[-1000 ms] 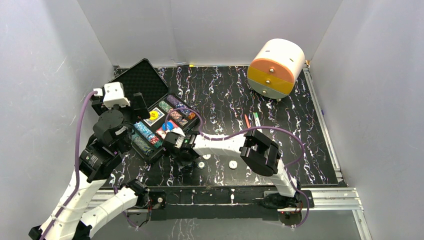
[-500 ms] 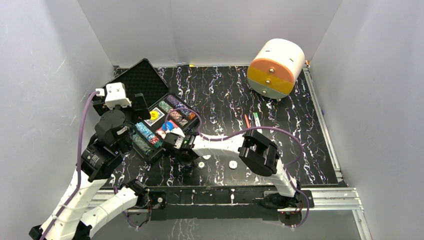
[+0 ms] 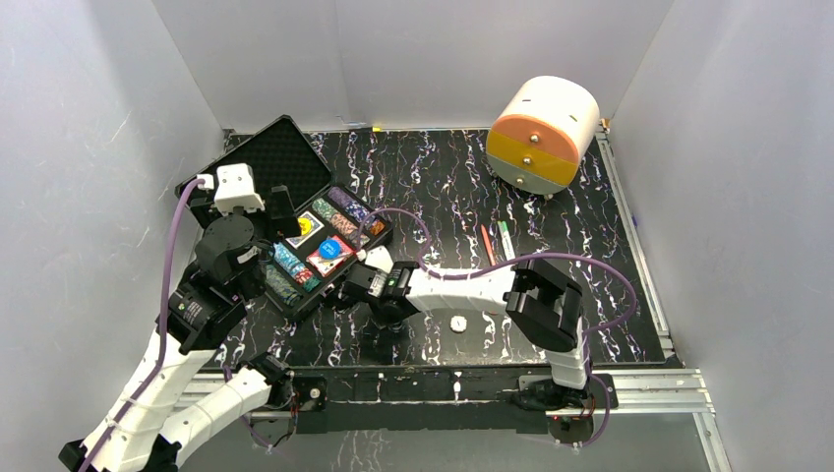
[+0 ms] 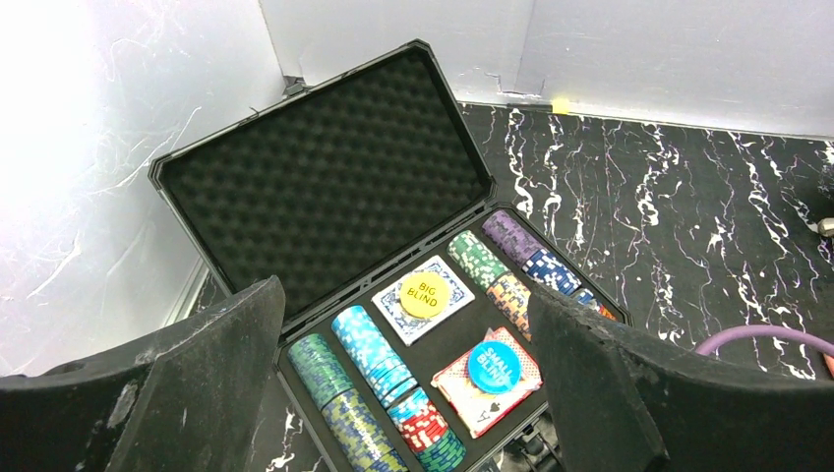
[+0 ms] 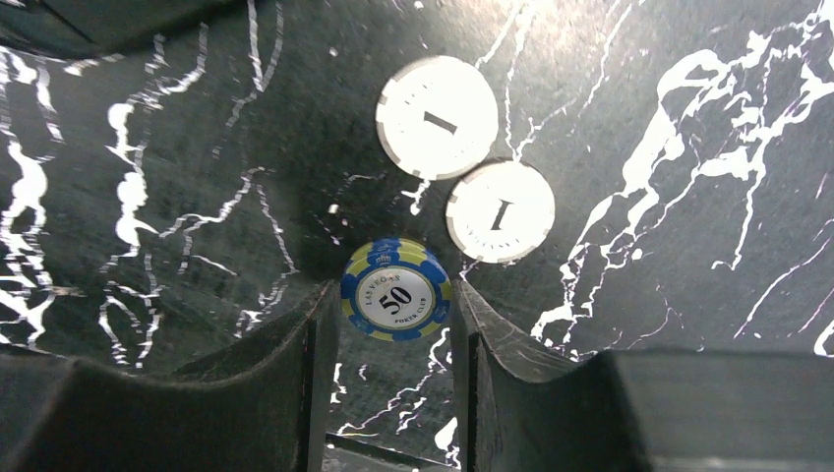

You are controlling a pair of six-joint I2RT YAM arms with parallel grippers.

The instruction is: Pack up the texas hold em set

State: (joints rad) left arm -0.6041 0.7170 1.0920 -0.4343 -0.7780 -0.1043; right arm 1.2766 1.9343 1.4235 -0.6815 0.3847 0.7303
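Note:
The black case (image 3: 258, 147) lies open at the left with its foam lid (image 4: 325, 187) up. Rows of coloured chips (image 4: 369, 344) fill its compartments. A yellow BIG BLIND button (image 4: 425, 293) rests on a blue-backed deck, and a blue SMALL BLIND button (image 4: 494, 366) on the red-backed deck (image 4: 460, 395). My left gripper (image 4: 403, 290) hovers over the case, open and holding nothing. On the table in front of the case, my right gripper (image 5: 396, 295) is shut on a blue-and-yellow 50 chip (image 5: 396, 289), a finger against each side. Two white chips (image 5: 437, 117) (image 5: 500, 210) lie just beyond it.
One more white chip (image 3: 457, 323) lies near the front edge. Red and green pens (image 3: 497, 239) lie mid-table, and a small rounded chest of three drawers stands at the back right. Grey walls close in on three sides.
The right jaws have closed in on the blue-and-yellow chip while the right arm shifted to the right. The left gripper has barely moved over the case and stayed open.

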